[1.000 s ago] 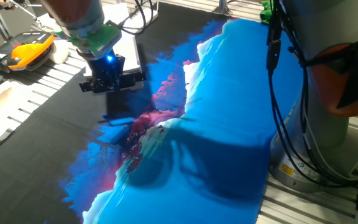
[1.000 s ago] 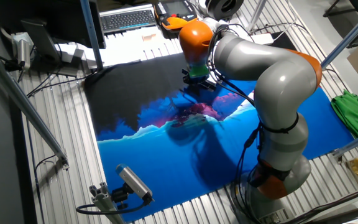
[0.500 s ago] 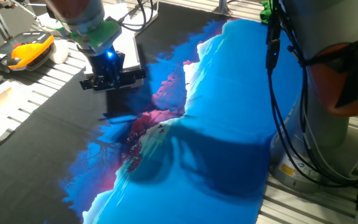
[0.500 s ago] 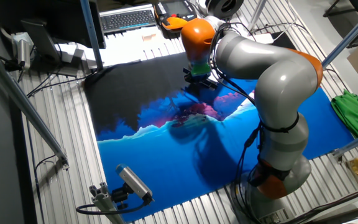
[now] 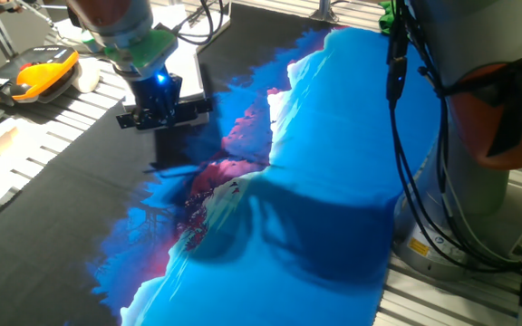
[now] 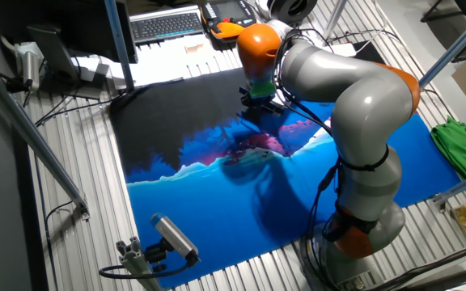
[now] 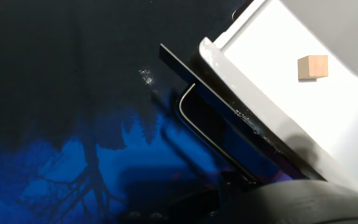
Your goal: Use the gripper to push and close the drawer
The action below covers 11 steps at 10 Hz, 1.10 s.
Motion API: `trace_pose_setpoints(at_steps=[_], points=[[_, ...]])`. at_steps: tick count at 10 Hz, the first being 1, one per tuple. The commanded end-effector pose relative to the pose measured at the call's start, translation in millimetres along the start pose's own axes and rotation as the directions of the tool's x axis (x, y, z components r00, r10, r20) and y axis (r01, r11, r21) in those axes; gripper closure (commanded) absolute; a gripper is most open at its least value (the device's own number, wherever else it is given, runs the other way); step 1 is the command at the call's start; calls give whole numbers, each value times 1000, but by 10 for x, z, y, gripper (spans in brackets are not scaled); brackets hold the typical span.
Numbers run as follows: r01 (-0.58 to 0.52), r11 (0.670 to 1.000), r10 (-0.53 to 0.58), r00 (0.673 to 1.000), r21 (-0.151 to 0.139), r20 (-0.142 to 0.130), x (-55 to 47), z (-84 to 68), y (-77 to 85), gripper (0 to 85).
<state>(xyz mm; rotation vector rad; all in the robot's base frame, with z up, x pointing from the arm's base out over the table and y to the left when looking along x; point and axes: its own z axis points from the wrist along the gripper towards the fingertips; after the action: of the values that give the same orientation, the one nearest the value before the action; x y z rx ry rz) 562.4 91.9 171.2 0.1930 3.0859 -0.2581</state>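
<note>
Dark mat (image 7: 55, 74), open drawer (image 7: 272, 81), wooden cube (image 7: 312, 66) inside

No readable text, label, brand or number anywhere. Keyboard (image 6: 166, 24) at the far edge (keys too small to make out) and orange-and-black case (image 5: 30, 74) at far left: no legible marking.

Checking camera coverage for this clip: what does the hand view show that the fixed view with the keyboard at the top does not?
Only the hand view shows the open drawer's pale inside, a small wooden block lying in it, and the black bar handle. Only the fixed view shows the whole grey and orange arm, the keyboard and a green cloth. Both show the dark and blue printed mat.
</note>
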Motion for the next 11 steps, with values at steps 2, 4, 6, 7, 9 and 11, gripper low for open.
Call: trace_pose_setpoints(at_steps=[2, 4, 6, 7, 9, 11], points=[[2, 1000, -2, 1000, -2, -2, -16, 2, -25, 850], [7, 1000, -7, 1000, -2, -2, -35, -4, -61, 850], [7, 1000, -7, 1000, -2, -3, -43, -11, -78, 850], [5, 1000, -5, 1000, 0, -3, -47, -14, -88, 850], [4, 1000, -4, 1000, 1, -1, -60, -22, -116, 850], [3, 1000, -3, 1000, 4, 1, -71, -31, -143, 850]])
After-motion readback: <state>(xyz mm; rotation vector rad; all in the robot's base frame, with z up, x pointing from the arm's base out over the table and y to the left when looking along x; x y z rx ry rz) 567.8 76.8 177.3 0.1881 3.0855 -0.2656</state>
